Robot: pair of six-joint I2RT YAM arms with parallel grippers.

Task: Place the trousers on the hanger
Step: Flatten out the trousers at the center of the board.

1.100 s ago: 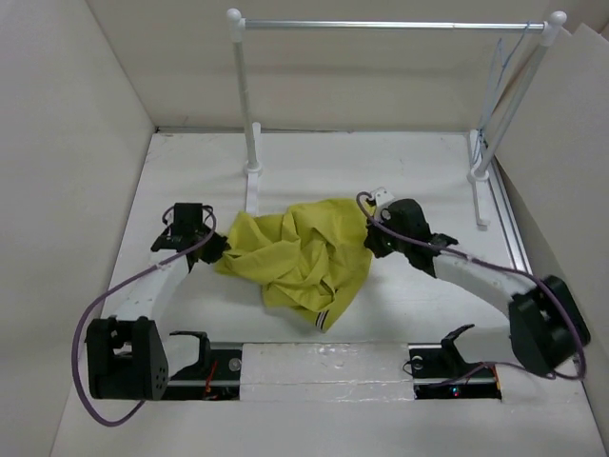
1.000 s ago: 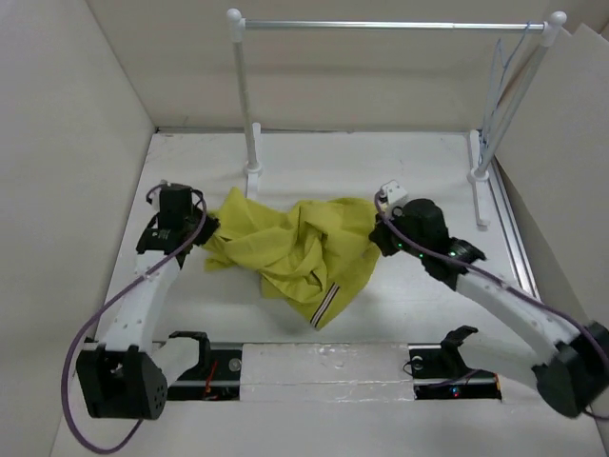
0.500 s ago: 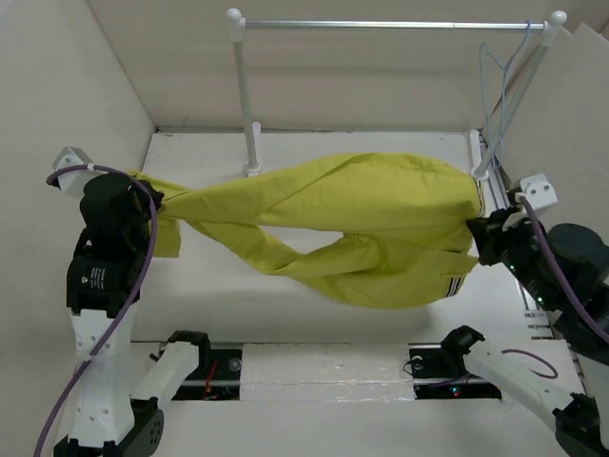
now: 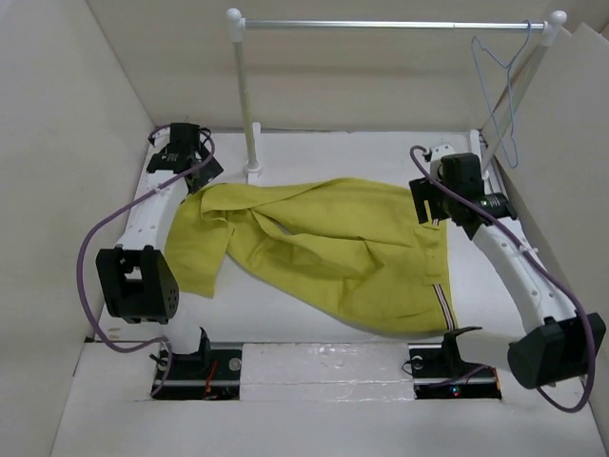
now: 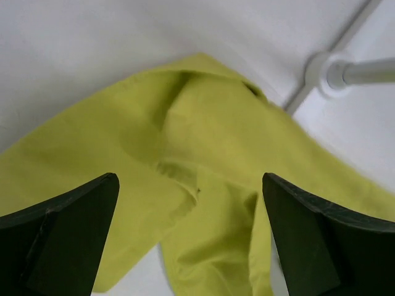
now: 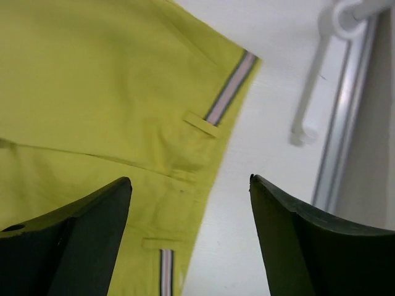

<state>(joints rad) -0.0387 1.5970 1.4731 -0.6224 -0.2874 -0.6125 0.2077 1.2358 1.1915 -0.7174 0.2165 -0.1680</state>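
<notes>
The mustard-yellow trousers [image 4: 324, 248] lie spread on the table, waistband to the right with its striped edge [image 4: 441, 303], legs running left. The left leg end is folded toward the front. My left gripper [image 4: 195, 169] hovers open above that far left leg end; in the left wrist view the trousers [image 5: 203, 142] lie below the empty left gripper [image 5: 190, 179]. My right gripper [image 4: 433, 202] stands open over the waistband corner; under the right gripper [image 6: 189, 179] show the trousers [image 6: 111, 92] and stripe [image 6: 231, 89]. The pale wire hanger [image 4: 495, 69] hangs at the rail's right end.
A white-posted rail with a metal bar [image 4: 381, 25] crosses the back; its left post [image 4: 245, 105] stands just behind the trousers, its right post [image 4: 514, 105] beside the hanger. Rail feet [image 5: 327, 69] [image 6: 305, 117] rest on the table. Walls close in left and right.
Half a second ago both grippers held the trousers stretched in the air. Now both have opened, the trousers lie flat on the table, and both arms have moved toward the back.
</notes>
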